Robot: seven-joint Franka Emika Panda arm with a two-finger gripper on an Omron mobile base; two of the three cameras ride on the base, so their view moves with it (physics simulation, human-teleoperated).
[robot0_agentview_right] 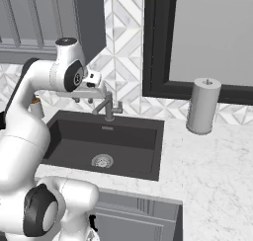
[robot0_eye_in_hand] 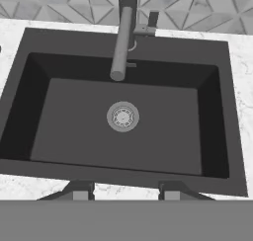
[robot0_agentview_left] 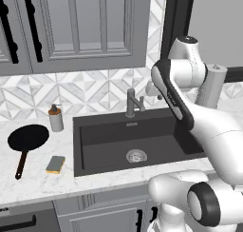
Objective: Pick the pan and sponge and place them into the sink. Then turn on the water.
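The black pan (robot0_agentview_left: 28, 138) lies on the counter left of the sink (robot0_agentview_left: 109, 131), its brown handle pointing toward the front edge. Beside the handle, closer to the sink, rests the yellow sponge (robot0_agentview_left: 55, 164) with its grey-green top. My gripper (robot0_agentview_right: 83, 100) hangs high over the sink's front edge and points down. In the hand view the gripper (robot0_eye_in_hand: 124, 190) is open with nothing between its tips, looking down at the bare sink (robot0_eye_in_hand: 74, 121), the drain (robot0_eye_in_hand: 122, 116) and the faucet (robot0_eye_in_hand: 121, 42). The water is out of view.
A soap dispenser (robot0_agentview_left: 56, 118) stands at the back, between pan and sink. On the counter right of the sink is a paper towel roll (robot0_agentview_right: 203, 106), below a dark window frame (robot0_agentview_right: 158, 42). Wall cabinets (robot0_agentview_left: 71, 26) hang above the pan's side.
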